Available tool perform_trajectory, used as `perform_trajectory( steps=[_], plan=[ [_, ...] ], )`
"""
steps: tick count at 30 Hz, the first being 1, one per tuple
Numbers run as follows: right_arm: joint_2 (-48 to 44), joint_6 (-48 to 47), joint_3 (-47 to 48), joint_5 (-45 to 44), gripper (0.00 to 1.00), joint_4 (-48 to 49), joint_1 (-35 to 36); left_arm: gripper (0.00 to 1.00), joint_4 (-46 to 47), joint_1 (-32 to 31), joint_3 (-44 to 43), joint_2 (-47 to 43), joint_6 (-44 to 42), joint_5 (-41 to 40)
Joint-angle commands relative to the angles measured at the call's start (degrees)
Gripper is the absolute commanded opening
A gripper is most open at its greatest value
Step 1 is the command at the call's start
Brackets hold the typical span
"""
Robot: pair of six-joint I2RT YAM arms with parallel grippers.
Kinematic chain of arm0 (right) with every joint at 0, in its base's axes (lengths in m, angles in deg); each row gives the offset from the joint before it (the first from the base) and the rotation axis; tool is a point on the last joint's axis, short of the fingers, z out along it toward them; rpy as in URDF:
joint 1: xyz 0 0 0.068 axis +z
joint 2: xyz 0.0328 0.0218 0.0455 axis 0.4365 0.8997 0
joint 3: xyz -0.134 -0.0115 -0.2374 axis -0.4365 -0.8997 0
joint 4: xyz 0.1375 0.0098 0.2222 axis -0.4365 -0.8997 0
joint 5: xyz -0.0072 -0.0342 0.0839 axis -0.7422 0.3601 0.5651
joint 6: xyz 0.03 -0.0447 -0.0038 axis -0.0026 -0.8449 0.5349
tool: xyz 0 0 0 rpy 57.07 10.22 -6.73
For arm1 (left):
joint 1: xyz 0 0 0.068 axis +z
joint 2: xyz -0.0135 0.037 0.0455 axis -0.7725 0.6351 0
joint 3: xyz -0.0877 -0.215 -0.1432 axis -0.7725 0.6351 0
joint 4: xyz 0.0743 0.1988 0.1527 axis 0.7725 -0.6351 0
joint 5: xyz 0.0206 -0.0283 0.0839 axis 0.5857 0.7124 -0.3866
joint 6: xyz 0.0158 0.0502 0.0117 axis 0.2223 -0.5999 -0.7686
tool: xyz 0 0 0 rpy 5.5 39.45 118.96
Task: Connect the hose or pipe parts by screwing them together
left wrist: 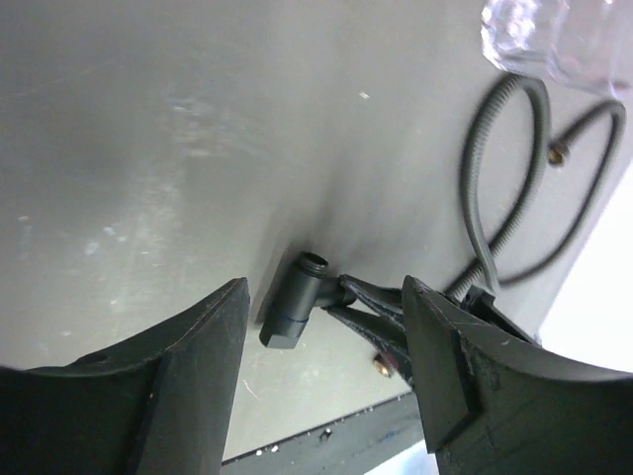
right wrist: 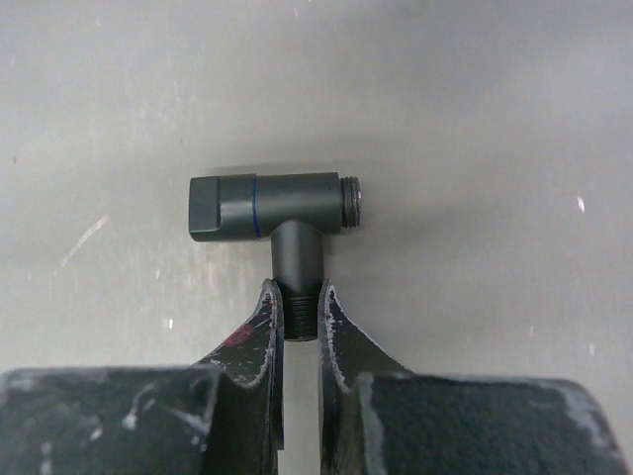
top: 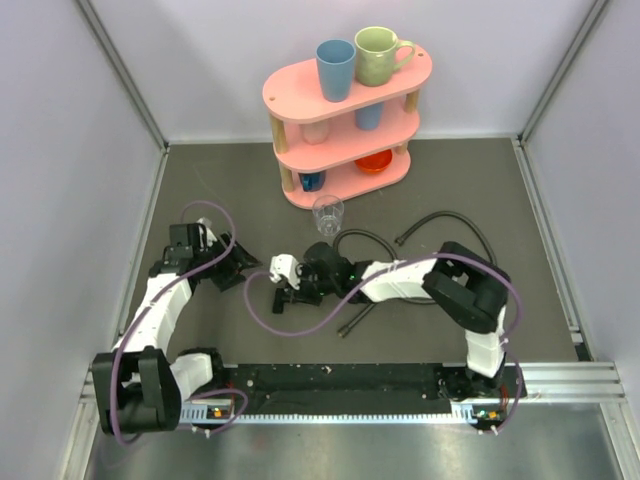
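A black T-shaped pipe fitting (right wrist: 272, 208) with a blue ring and threaded ends hangs just above the grey table. My right gripper (right wrist: 297, 292) is shut on its threaded stem. In the left wrist view the same fitting (left wrist: 295, 297) shows ahead, between my left gripper's (left wrist: 326, 289) wide-apart fingers, which touch nothing. From above, the left gripper (top: 240, 265) sits just left of the right gripper (top: 285, 298). Thin black hoses (top: 372, 238) curl on the table behind the right arm, also seen as a ribbed hose (left wrist: 475, 168).
A clear glass (top: 328, 212) stands just behind the grippers. A pink three-tier shelf (top: 300, 90) with cups stands at the back. Purple cables (top: 300, 330) loop off both arms. A black rail (top: 350, 385) runs along the near edge, and walls close in the sides.
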Motion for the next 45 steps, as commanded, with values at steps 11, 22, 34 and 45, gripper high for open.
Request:
perform_trajectory(
  steps=[11,22,34,45],
  plan=[
    [-25.49,10.37,-17.32,-10.44,0.0,19.46,0.06,0.72,13.44,-2.31,2.3,-5.25,-6.23,28.35],
    [-39.56,10.2,-19.26,-5.87,0.0,13.76,-0.55,0.72,26.26,-9.87,5.11,-12.2,1.32,38.8],
    [-43.52,9.67,-19.96,0.64,0.0,9.44,-0.64,0.42,26.36,-17.08,3.97,-12.56,3.44,40.21],
    [-44.32,8.61,-20.49,-0.42,0.0,9.45,-0.64,0.49,26.27,-18.22,4.5,-11.51,5.46,41.71]
  ],
)
